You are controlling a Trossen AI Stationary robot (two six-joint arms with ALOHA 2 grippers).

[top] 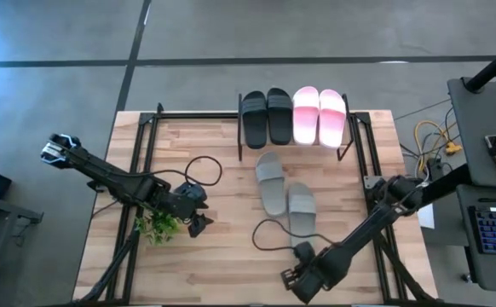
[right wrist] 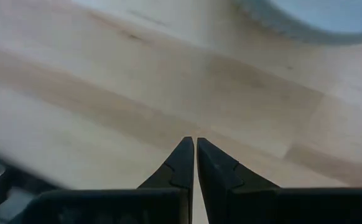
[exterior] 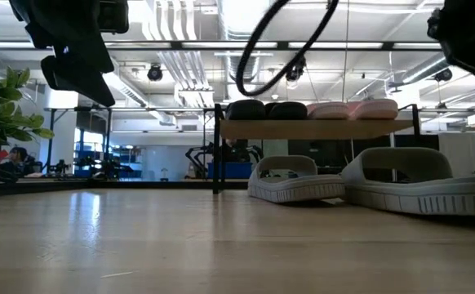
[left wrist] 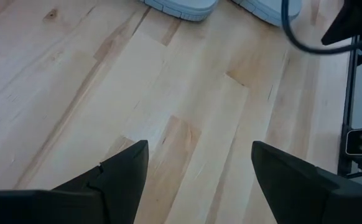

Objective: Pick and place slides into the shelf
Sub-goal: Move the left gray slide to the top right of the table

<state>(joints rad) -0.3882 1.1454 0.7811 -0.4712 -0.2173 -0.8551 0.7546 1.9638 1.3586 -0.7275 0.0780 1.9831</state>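
Observation:
The shelf (top: pixel 295 128) stands at the table's far side and carries a black pair of slides (top: pixel 267 115) and a pale pink pair (top: pixel 319 114) on its top board. Two grey slides (top: pixel 270 181) (top: pixel 301 210) lie flat on their soles on the tabletop in front of it. My left gripper (top: pixel 198 223) hovers open over bare wood left of the grey slides; they show beyond its fingers in the left wrist view (left wrist: pixel 182 6). My right gripper (top: pixel 295 275) is shut, near the table's near edge, just short of the nearer grey slide (right wrist: pixel 321 18).
A small potted plant (top: pixel 157 227) stands beside my left gripper. Black cable loops hang from the arms. Black frame rails run along both table sides (top: pixel 146 145). The shelf's top board (exterior: pixel 315 163) shows behind the grey slides in the low view.

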